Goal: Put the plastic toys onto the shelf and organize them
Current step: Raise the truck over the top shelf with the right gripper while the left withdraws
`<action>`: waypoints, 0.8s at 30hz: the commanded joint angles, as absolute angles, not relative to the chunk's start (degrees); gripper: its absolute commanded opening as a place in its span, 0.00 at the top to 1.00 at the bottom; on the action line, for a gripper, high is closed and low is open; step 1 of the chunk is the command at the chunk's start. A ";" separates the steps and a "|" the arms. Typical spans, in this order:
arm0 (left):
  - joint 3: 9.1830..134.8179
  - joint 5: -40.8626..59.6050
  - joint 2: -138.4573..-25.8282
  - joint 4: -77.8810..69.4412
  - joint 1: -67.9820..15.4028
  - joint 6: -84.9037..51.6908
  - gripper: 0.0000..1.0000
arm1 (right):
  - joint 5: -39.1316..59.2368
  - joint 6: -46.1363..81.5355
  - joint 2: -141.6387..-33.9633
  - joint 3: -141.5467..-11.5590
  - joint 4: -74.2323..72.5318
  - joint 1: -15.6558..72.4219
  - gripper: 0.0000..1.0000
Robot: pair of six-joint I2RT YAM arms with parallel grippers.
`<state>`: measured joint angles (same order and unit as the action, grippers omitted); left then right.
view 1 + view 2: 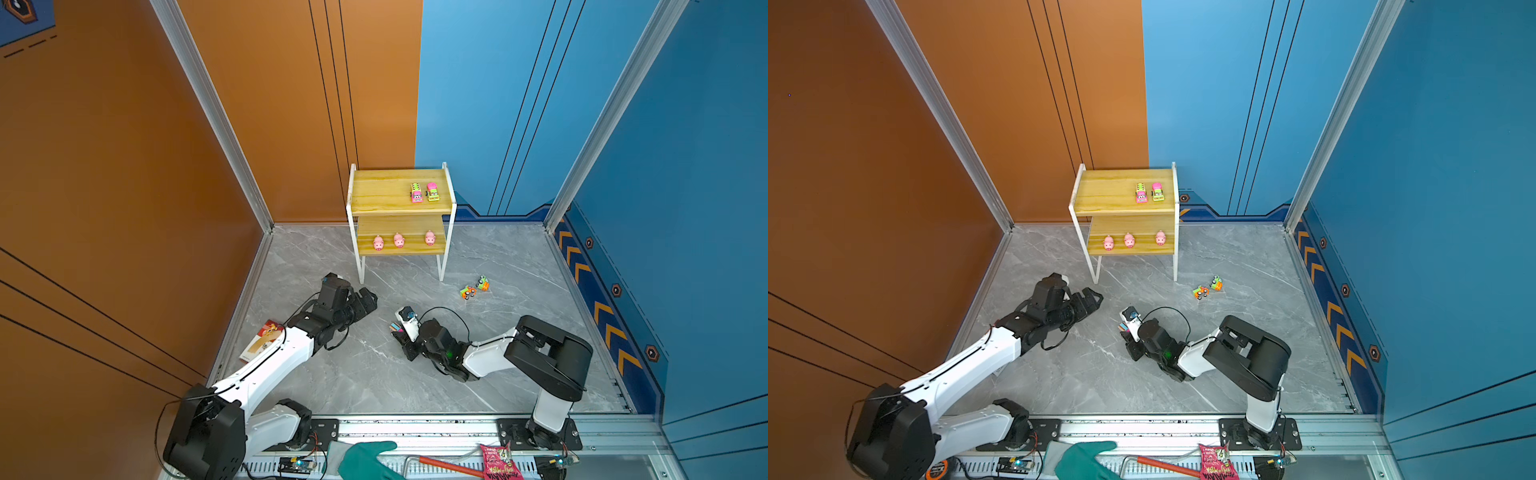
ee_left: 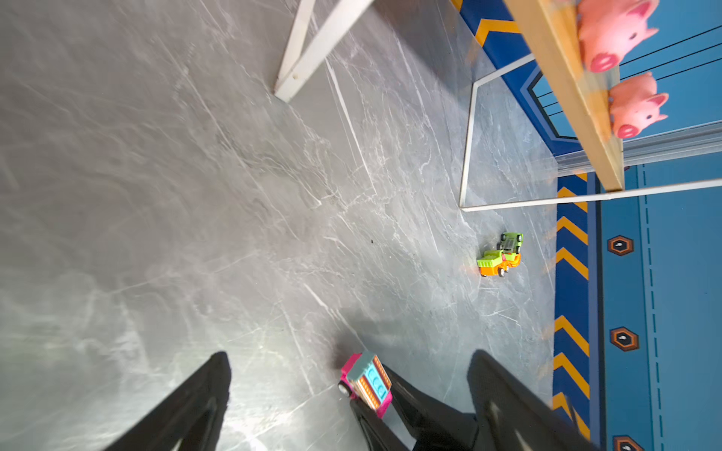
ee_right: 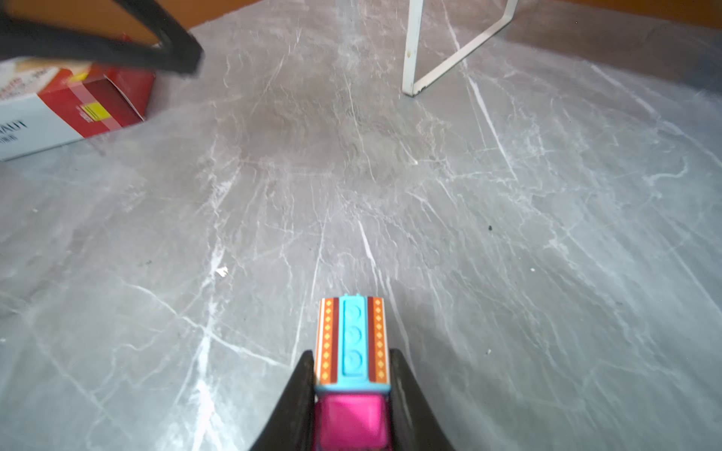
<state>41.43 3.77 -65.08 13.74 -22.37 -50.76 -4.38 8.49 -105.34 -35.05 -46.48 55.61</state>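
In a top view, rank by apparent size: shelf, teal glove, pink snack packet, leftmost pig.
1. shelf
2. teal glove, cut off at the edge
3. snack packet, also cut off
4. leftmost pig
Glove and packet lie nearer the camera.

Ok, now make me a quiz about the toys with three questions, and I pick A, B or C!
1. Where on the shelf do the three pigs stand?
A. top board
B. half on each board
C. lower board

2. How many trucks are on its top board?
A. two
B. four
C. none

3. What is the right claw doing?
A. open and empty
B. shut on a pink truck
C. shut on a pig

Answers:
1 C: all three stand in a row on the lower board.
2 A: a pair stands side by side up there.
3 B: its fingers squeeze the truck's sides in the right wrist view.
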 commanded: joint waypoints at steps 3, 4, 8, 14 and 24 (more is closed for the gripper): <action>45.30 2.00 -61.74 27.82 -18.00 -40.61 0.03 | -6.05 6.43 -109.10 -34.37 -54.78 55.99 0.73; 45.89 2.42 -61.33 28.59 -17.17 -39.82 0.03 | -6.38 6.42 -109.32 -34.37 -55.14 55.96 0.73; 49.38 4.02 -61.65 31.63 -15.26 -36.13 0.03 | -7.12 6.02 -107.01 -34.35 -54.45 55.83 0.73; 55.85 4.57 -61.64 34.18 -14.14 -28.48 0.02 | -9.92 5.48 -95.65 -38.37 -43.07 55.35 0.73; 65.87 6.87 -60.31 34.65 -13.76 -15.30 0.02 | -19.00 3.33 -83.46 -63.29 -11.93 51.96 0.74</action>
